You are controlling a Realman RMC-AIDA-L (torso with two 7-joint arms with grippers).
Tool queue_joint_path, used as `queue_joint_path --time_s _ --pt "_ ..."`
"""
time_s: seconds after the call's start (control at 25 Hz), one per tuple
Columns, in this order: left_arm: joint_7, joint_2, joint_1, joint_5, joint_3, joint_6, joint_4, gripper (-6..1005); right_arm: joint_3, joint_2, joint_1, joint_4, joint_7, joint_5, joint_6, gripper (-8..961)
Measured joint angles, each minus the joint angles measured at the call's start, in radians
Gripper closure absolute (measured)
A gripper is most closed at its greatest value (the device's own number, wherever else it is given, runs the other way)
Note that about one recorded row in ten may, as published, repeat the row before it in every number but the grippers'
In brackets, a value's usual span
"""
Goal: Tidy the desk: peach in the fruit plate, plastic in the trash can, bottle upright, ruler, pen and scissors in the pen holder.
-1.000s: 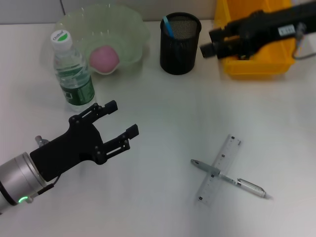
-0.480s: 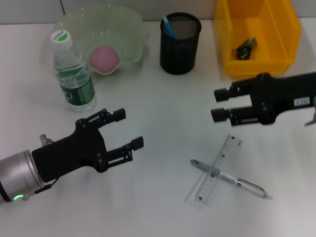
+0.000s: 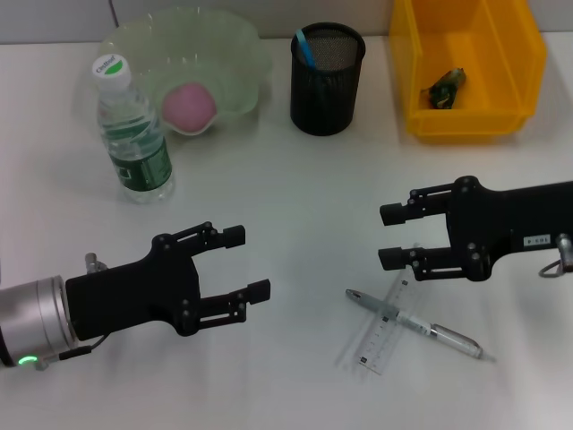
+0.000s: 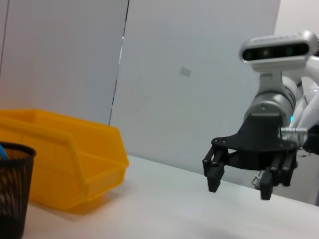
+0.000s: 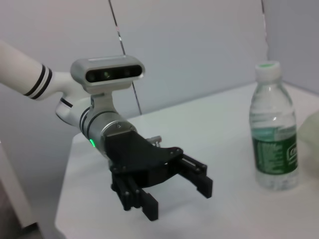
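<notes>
The clear ruler (image 3: 383,330) lies on the white desk with the pen (image 3: 417,325) crossed over it, at the front right. My right gripper (image 3: 387,237) hovers open just behind them, and it also shows in the left wrist view (image 4: 239,188). My left gripper (image 3: 247,262) is open over the front left, holding nothing. The pink peach (image 3: 188,106) sits in the pale green fruit plate (image 3: 235,40). In front of the plate the bottle (image 3: 132,134) stands upright. A blue handle sticks out of the black mesh pen holder (image 3: 327,85). The plastic (image 3: 445,87) lies in the yellow trash can (image 3: 515,63).
The right wrist view looks across the desk at my left gripper (image 5: 177,199) with the bottle (image 5: 274,129) beside it. In the left wrist view the trash can (image 4: 65,164) and the pen holder (image 4: 12,194) stand off to one side.
My right arm came away from over the yellow trash can and moved forward to just behind the ruler and pen. My left gripper drifted forward and right.
</notes>
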Motion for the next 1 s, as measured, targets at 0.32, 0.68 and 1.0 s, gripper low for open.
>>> queue_joint_path --time_s 0.32,0.68,1.0 --pt "-0.019 0.000 0.003 -0.014 -0.013 0.003 0.001 204 0.113 0.018 -0.008 0.081 -0.139 0.000 0.030 293" --pt "-0.044 -0.003 -0.011 -0.015 -0.015 -0.011 -0.010 204 0.093 0.018 -0.002 0.046 -0.050 -0.014 0.060 279" --pt "-0.044 -0.006 -0.006 -0.015 -0.015 -0.015 -0.011 204 -0.014 -0.018 0.069 -0.056 0.038 -0.144 -0.047 133"
